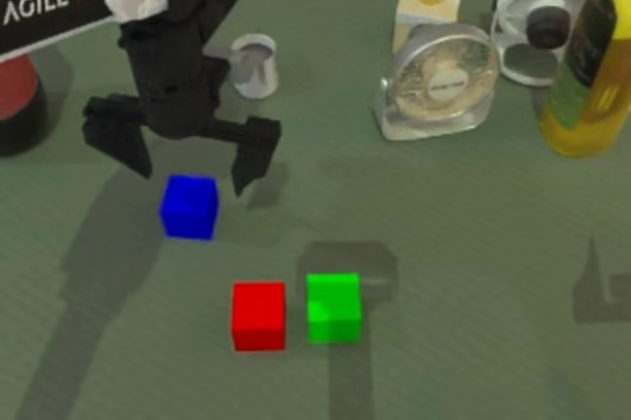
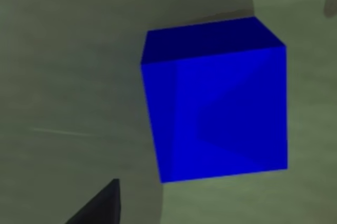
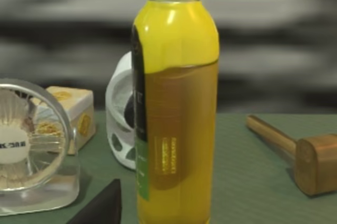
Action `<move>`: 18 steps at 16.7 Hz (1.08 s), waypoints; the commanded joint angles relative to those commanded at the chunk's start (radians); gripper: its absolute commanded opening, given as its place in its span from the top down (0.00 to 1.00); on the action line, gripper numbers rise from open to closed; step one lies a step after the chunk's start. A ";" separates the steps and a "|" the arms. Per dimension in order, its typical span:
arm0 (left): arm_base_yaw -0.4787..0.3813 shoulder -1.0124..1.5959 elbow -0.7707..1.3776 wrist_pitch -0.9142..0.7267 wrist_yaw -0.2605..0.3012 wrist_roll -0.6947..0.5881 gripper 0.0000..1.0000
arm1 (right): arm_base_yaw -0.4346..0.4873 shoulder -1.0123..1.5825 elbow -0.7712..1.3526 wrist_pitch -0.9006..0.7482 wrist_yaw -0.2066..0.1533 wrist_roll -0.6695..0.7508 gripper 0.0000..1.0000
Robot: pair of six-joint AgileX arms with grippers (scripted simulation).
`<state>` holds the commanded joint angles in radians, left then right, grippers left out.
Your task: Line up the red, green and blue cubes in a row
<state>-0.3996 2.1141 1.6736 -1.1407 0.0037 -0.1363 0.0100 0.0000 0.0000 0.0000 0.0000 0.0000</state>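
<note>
1. Containers: yellow bottle [image 3: 176,103] with dark cap, oil-coloured liquid filling most of it, stands at the table's far right edge, well right of the blue cube [image 1: 189,206]. Small grey cup [image 1: 254,65] sits beyond the blue cube, just right of the left arm; contents can't be made out
2. Other clutter, all beyond and right of the blue cube: round clear-cased clock-like object [image 1: 442,83], cream box [image 1: 428,4] behind it, white round device [image 1: 537,16] next to the bottle. Wooden mallet [image 3: 300,153] shows only in the right wrist view, near the bottle
3. Task items: blue cube is left of centre. Red cube [image 1: 258,315] is nearer the camera and right of the blue cube; green cube [image 1: 333,308] is just beside the red one on its right, with a narrow gap
4. Left gripper [image 1: 192,149] hovers just beyond the blue cube, fingers spread wide, nothing held (cube fills the left wrist view, lying on the table [image 1: 473,243])
5. Room: open table to the left of the blue cube and between it and the red cube
6. Hidden: right gripper isn't in the top view; the right wrist view shows only a dark corner of it, so can't tell open or closed. A dark red round object [image 1: 18,95] is cut off at the left edge
</note>
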 joint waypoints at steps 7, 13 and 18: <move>0.052 0.006 0.013 0.003 -0.001 -0.097 0.00 | 0.000 0.000 0.000 0.000 0.000 0.000 0.00; 0.053 0.047 -0.061 0.120 -0.001 -0.097 0.00 | 0.000 0.000 0.000 0.000 0.000 0.000 0.00; 0.054 0.121 -0.165 0.299 0.000 -0.094 0.00 | 0.000 0.000 0.000 0.000 0.000 0.000 0.00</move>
<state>-0.3455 2.2353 1.5087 -0.8419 0.0034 -0.2307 0.0100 0.0000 0.0000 0.0000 0.0000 0.0000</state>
